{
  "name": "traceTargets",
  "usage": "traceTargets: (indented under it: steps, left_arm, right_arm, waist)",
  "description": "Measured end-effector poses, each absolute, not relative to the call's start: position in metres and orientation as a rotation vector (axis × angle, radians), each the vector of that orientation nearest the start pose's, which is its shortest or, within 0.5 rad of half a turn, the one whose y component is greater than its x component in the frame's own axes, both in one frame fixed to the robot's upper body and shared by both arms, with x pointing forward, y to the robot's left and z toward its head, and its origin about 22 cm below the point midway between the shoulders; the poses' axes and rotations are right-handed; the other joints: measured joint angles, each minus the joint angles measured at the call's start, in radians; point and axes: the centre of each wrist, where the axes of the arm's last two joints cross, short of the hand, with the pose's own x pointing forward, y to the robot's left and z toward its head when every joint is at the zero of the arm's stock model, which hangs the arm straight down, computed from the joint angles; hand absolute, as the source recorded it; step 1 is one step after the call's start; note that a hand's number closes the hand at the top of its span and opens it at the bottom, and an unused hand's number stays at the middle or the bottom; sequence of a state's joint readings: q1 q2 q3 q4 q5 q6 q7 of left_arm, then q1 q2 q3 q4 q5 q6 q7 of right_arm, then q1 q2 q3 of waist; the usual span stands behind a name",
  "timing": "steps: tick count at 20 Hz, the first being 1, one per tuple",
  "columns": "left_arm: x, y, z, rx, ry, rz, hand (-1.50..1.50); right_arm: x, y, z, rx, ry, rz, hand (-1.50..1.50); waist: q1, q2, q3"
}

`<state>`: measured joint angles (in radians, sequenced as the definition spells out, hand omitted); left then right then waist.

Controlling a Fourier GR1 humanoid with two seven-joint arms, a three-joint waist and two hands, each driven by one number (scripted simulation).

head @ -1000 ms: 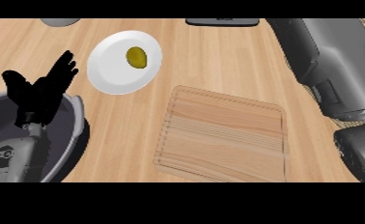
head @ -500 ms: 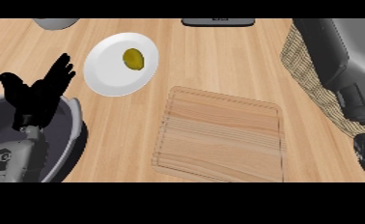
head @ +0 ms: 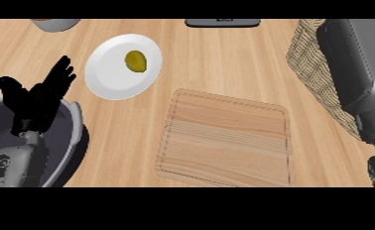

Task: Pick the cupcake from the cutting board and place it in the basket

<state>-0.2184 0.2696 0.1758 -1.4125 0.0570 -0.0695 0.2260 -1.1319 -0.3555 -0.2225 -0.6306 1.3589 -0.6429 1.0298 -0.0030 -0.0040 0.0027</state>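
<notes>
The wooden cutting board lies right of the middle, and nothing shows on its top. No cupcake is visible anywhere. A woven basket stands at the right edge, largely covered by my grey right forearm, which runs up over it; the hand on that arm does not show. My left hand rests open at the left edge, fingers up, well away from board and basket.
A white plate holding a yellow-green item sits left of the board. A dark round pan-like object lies under my left forearm. A grey bowl and a flat dark object are at the far edge.
My right forearm has shifted toward the right edge, and more of the basket shows beneath it. The left hand has stayed put. The board has stayed bare throughout.
</notes>
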Motion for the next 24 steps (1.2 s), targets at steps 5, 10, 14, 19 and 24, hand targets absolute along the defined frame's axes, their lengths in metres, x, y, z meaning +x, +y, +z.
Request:
traceTargets:
  steps: [5,10,14,19,24]
  left_arm:
    - [0.295,0.318,0.047,0.198,-1.402,-0.073,0.0]
    - [0.291,0.313,0.046,0.192,-1.414,-0.079,0.0]
    - [0.293,0.312,0.046,0.193,-1.415,-0.081,0.0]
    - [0.292,0.319,0.046,0.194,-1.414,-0.081,0.0]
    - [0.289,0.32,0.043,0.212,-1.406,-0.061,0.0]
  right_arm:
    - [0.452,-0.281,0.187,-1.689,-1.02,-0.321,-1.5]
    - [0.444,-0.293,0.164,-1.684,-1.001,-0.356,-1.5]
    - [0.439,-0.298,0.163,-1.654,-1.032,-0.391,-1.5]
    - [0.427,-0.315,0.177,-1.653,-1.09,-0.533,-1.5]
    - [0.407,-0.331,0.198,-1.633,-1.154,-0.768,-1.5]
  waist:
    - [-0.002,0.002,-0.001]
    - [0.005,0.002,0.0]
    - [0.005,0.002,0.001]
    - [-0.002,0.0,0.0]
    - [-0.02,-0.007,0.0]
